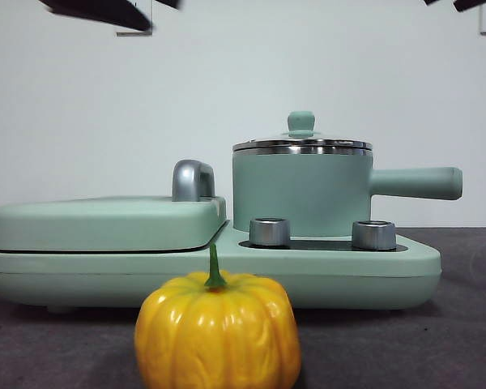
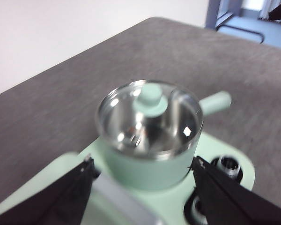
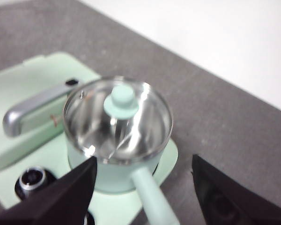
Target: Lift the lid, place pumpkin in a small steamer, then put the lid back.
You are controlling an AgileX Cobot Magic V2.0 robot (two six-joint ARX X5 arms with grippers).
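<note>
While the lid (image 1: pixel 301 144) covers the small steamer (image 1: pixel 301 190), the pumpkin (image 1: pixel 218 331) sits outside.

Glossy yellow-orange ribbed plastic-looking pumpkin (image 1: pixel 218 332) at the bottom of the frame, pretty shiny. The round clear glass lid (image 1: pixel 302 144) has a polished steel rim and a matt mint knob. Mint-green cylindrical pot (image 1: pixel 301 193) looks smooth and satin, its inside mirror-bright steel. Grey table surface (image 1: pixel 454 324) looks rough, cloth-like.

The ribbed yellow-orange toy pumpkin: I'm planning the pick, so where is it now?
In the front view, the pumpkin sits on the grey table, nearest the camera, before the mint-green cooker base.
</note>
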